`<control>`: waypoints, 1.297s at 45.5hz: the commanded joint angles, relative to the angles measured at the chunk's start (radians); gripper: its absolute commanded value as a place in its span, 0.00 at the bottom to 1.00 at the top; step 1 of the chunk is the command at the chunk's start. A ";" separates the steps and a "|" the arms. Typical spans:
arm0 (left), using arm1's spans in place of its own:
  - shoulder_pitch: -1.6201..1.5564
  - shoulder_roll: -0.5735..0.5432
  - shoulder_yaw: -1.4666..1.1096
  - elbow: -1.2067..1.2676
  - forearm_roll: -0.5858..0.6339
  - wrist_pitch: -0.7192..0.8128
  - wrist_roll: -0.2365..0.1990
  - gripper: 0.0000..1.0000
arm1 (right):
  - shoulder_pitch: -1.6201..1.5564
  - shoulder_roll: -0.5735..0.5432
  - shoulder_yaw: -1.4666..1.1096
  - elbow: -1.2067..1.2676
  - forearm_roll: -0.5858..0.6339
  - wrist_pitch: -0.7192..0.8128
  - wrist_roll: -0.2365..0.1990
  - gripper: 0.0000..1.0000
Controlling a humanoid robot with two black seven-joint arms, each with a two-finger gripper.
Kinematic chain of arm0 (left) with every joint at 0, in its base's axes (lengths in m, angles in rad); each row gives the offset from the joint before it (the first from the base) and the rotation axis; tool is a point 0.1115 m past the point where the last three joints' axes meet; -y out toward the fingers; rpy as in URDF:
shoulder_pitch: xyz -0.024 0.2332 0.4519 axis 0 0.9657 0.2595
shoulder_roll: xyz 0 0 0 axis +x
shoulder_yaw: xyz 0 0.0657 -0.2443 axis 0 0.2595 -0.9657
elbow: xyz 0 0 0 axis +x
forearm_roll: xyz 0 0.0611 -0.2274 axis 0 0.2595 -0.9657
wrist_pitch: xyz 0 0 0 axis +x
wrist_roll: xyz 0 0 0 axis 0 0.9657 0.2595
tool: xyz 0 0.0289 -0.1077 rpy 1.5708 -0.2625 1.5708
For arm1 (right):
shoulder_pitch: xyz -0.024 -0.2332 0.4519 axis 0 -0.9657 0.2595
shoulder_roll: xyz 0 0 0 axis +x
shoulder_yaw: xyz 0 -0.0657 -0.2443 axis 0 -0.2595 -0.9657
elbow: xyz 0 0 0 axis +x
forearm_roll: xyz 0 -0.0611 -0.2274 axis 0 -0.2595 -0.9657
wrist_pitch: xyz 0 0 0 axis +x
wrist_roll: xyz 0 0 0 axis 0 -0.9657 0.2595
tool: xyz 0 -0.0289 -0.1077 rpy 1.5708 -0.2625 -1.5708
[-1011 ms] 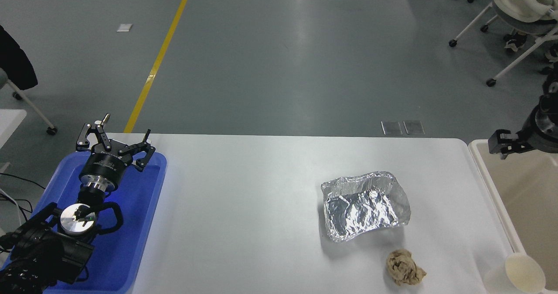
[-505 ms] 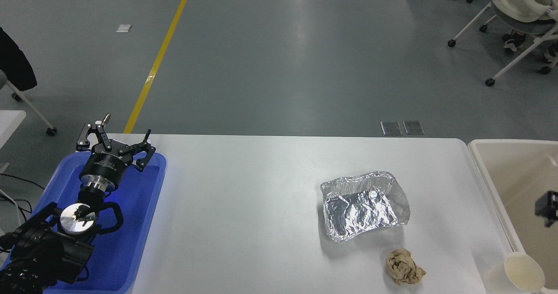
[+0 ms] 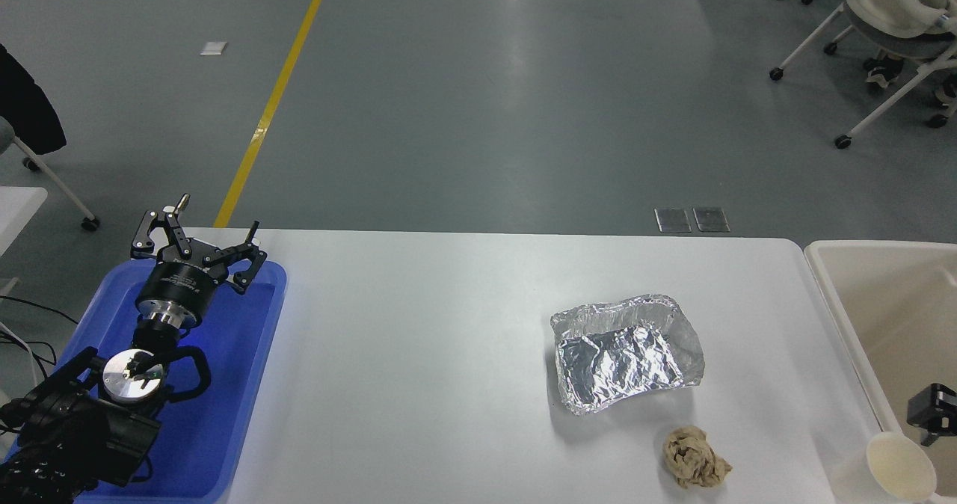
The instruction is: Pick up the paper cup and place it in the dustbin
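Note:
The paper cup [image 3: 899, 465], white with a cream inside, stands at the table's front right corner, right against the dustbin's near rim. The dustbin [image 3: 828, 268] is a cream tub at the table's right end, cut off by the picture's edge. Only a small black part of my right gripper [image 3: 931, 413] shows at the right edge, over the dustbin's inside and just up and right of the cup. My left gripper [image 3: 200, 236] is parked at the lower left over a blue tray, open and empty.
A crumpled silver foil tray [image 3: 626, 352] lies right of the table's middle. A brownish paper wad [image 3: 695, 457] lies in front of it, left of the cup. The blue tray [image 3: 247, 384] sits at the left end. Office chairs stand on the floor at the far right.
My right gripper has come down from the dustbin's far rim to low over the dustbin, close to the cup. The cup and the left arm have not moved.

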 commanded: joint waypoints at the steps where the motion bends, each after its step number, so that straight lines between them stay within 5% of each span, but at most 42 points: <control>1: 0.000 0.000 0.001 0.000 0.000 0.000 0.000 1.00 | -0.090 -0.002 0.069 -0.007 -0.025 -0.024 0.000 1.00; 22: 0.000 0.000 0.001 0.000 0.000 0.000 0.000 1.00 | -0.304 0.012 0.230 -0.086 -0.068 -0.124 0.008 0.97; 27: 0.000 0.000 0.000 0.000 0.000 0.000 0.000 1.00 | -0.313 0.012 0.232 -0.086 -0.156 -0.163 0.039 0.79; 34: 0.000 0.000 0.000 0.000 0.000 0.000 0.000 1.00 | -0.339 0.012 0.230 -0.086 -0.196 -0.199 0.045 0.40; 42: 0.000 0.000 0.000 0.000 0.000 0.000 0.000 1.00 | -0.336 0.012 0.233 -0.083 -0.195 -0.203 0.045 0.37; 56: 0.000 0.000 0.000 0.000 0.000 0.000 0.000 1.00 | -0.327 0.021 0.258 -0.069 -0.195 -0.200 0.045 0.01; 59: 0.000 0.000 0.001 0.000 0.000 0.000 0.000 1.00 | -0.322 0.018 0.260 -0.063 -0.193 -0.199 0.045 0.00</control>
